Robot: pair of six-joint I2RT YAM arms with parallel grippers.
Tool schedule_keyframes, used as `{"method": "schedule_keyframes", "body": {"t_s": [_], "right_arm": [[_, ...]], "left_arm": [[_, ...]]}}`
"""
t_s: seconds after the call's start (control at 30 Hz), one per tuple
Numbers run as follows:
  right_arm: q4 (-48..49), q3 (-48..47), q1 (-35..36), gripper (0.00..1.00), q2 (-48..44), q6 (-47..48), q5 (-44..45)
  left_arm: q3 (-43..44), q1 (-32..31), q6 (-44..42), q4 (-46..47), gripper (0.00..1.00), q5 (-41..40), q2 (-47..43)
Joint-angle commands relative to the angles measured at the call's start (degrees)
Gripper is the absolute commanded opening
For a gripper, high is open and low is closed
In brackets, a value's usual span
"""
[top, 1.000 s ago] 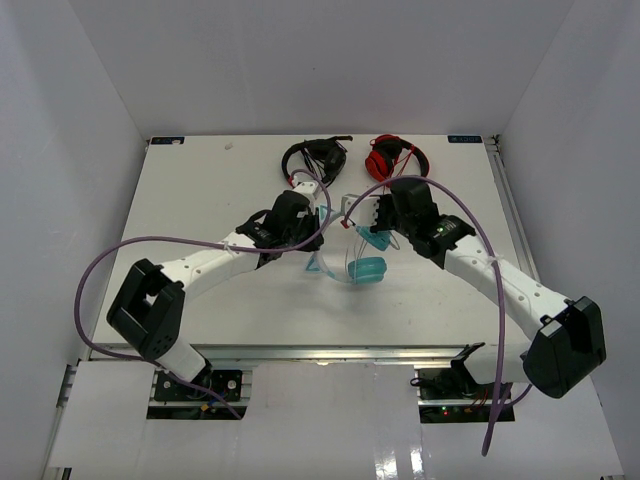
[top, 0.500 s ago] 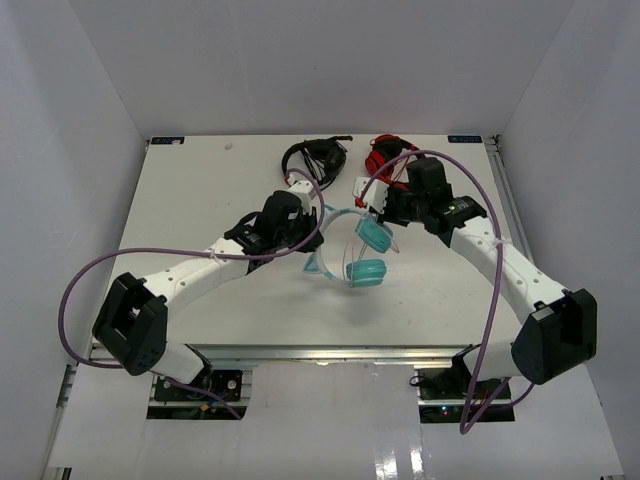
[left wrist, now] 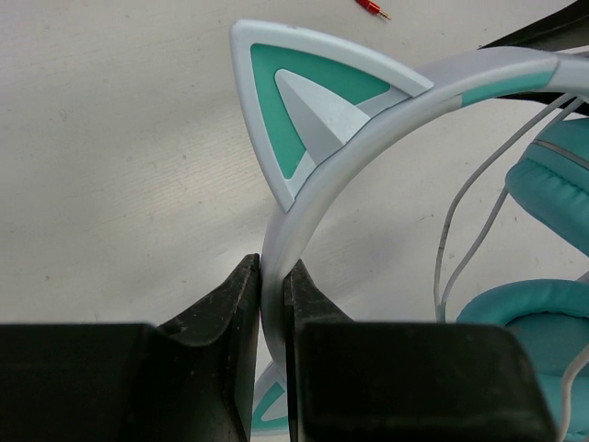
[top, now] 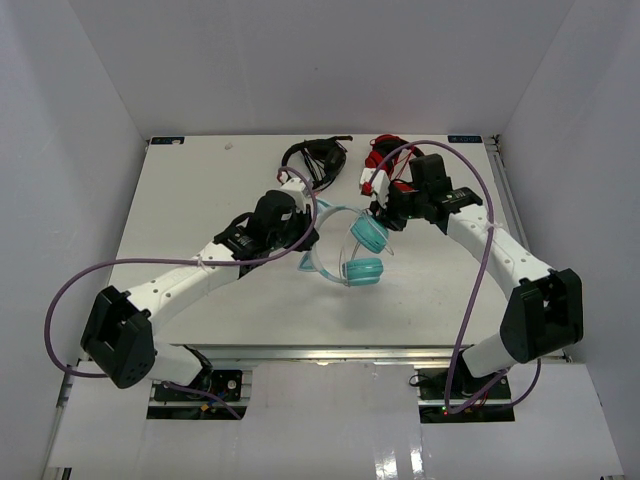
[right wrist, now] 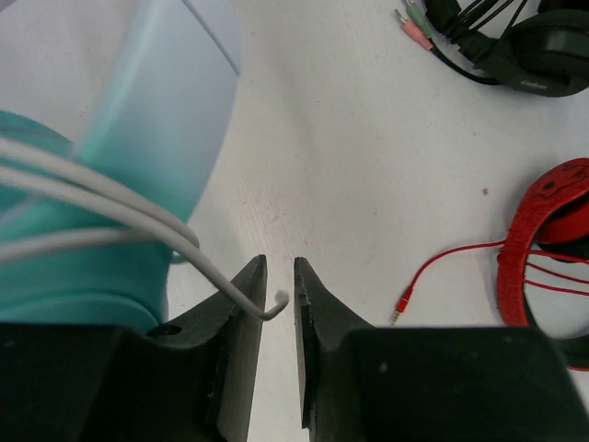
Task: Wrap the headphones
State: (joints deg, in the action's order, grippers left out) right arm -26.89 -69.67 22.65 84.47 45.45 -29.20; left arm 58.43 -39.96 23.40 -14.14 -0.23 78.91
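Observation:
The teal headphones (top: 365,270) are held up above mid-table, their earcups stacked and the pale cat-ear headband (left wrist: 368,120) arching to the left. My left gripper (left wrist: 271,267) is shut on the headband just below one cat-ear point; from above it sits at the band's left side (top: 303,243). The thin white cable (right wrist: 120,216) loops over the upper earcup (right wrist: 83,267). Its bent free end rests in the narrow gap of my right gripper (right wrist: 279,267), against the left finger and not pinched. That gripper (top: 384,214) hovers beside the upper earcup, its jaws slightly apart.
Black headphones (top: 318,158) and red headphones (top: 385,152) lie at the table's back edge, just behind both grippers. The red set's thin cable and plug (right wrist: 402,308) trail on the table (top: 200,190) right of my right gripper. White walls enclose the table.
The right gripper moved down a little, then parted its jaws and released the cable end. The left arm shifted slightly, still holding the headband.

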Motion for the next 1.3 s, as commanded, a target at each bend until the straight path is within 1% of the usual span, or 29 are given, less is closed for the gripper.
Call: {"method": "schedule_keyframes", "body": {"t_s": [0.0,0.17,0.4,0.47,0.67,0.77,0.87,1.03,1.27], "right_arm": [[0.1,-1.5,-2.4,0.29,1.0,-4.5,-7.7],[0.2,-0.3,-4.6,0.39,-0.1,-5.0,-9.0],[-0.8,5.2,-7.8,0.46,-1.6,-2.3,-15.8],[-1.3,7.3,-8.1,0.5,-1.9,-1.4,-16.3],[-0.6,11.4,-10.7,0.56,-4.6,-1.0,-17.8],[0.6,13.3,-11.7,0.61,-6.0,-1.6,-16.6],[4.7,17.7,-12.2,0.62,-9.2,-2.8,-15.1],[7.5,22.2,-13.6,0.63,-12.1,-3.2,-18.1],[10.9,26.3,-15.5,0.63,-13.5,-3.9,-19.9]], "left_arm": [[2.1,-0.2,1.7,0.9,0.0,-4.9,-4.3],[0.1,-0.1,0.7,1.5,0.0,-5.7,-5.6],[-3.4,-0.1,0.4,1.7,0.0,-6.2,-7.0],[-4.7,-0.1,1.2,1.9,0.0,-6.8,-7.4],[-11.8,-0.1,4.0,4.7,0.0,-8.4,-7.7],[-15.5,-0.1,5.9,6.5,0.0,-8.7,-7.5],[-16.9,0.2,6.8,6.7,0.0,-9.3,-6.3],[-16.6,1.3,7.2,6.9,0.0,-9.1,-2.5],[-11.7,3.9,8.0,6.0,0.0,-9.9,4.7]]}}
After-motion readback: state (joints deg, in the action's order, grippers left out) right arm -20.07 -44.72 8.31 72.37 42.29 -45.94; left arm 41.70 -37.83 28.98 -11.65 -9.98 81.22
